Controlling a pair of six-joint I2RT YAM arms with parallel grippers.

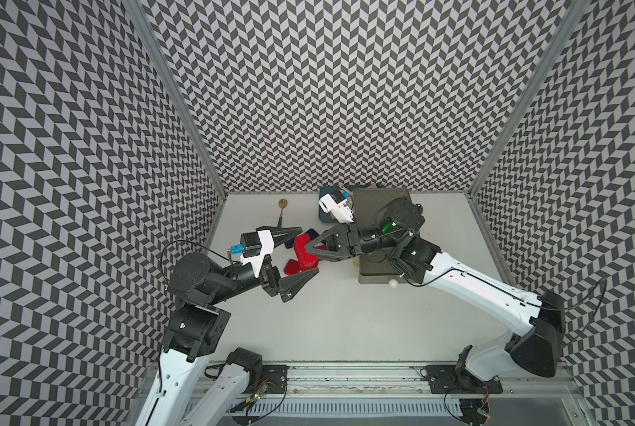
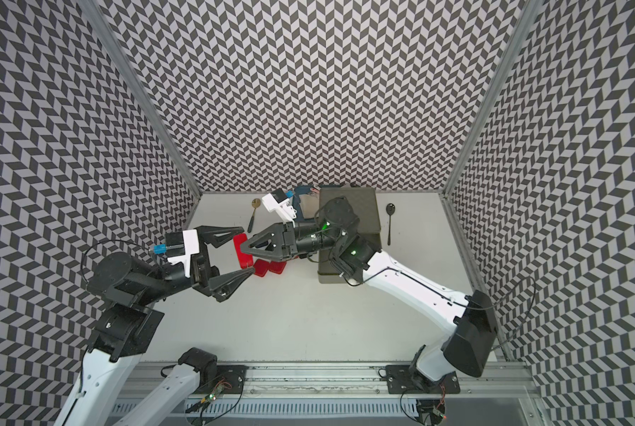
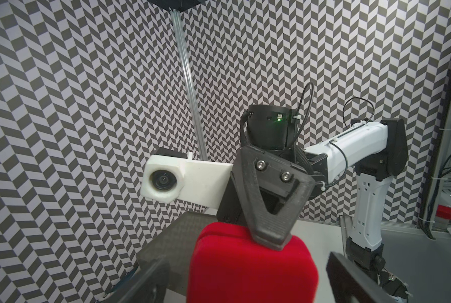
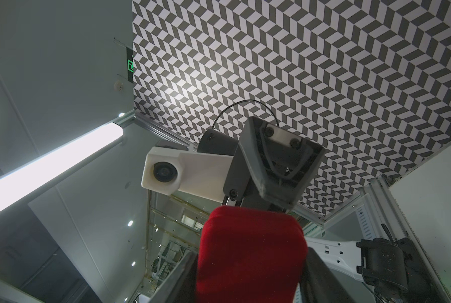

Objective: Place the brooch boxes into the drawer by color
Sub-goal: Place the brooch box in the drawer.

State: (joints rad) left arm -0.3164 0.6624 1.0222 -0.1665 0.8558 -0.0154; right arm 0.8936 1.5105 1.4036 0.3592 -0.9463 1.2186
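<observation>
A red brooch box (image 1: 303,252) (image 2: 243,252) hangs in the air over the table's middle. My right gripper (image 1: 314,245) (image 4: 250,278) is shut on it, with a finger against each side of the box (image 4: 250,249). My left gripper (image 1: 308,250) (image 3: 248,283) is wide open, and its fingers stand apart on either side of the same box (image 3: 250,262). More red brooch boxes (image 2: 268,267) and a navy one (image 1: 311,233) lie on the table below. The drawer (image 1: 375,203) (image 2: 364,206) shows its dark grey top under the right arm, with a white knob (image 1: 393,283) in front.
A blue tray (image 2: 303,191) sits at the back beside the drawer. A gold spoon (image 1: 282,204) lies at the back left and a black spoon (image 2: 390,215) lies right of the drawer. Patterned walls close in three sides.
</observation>
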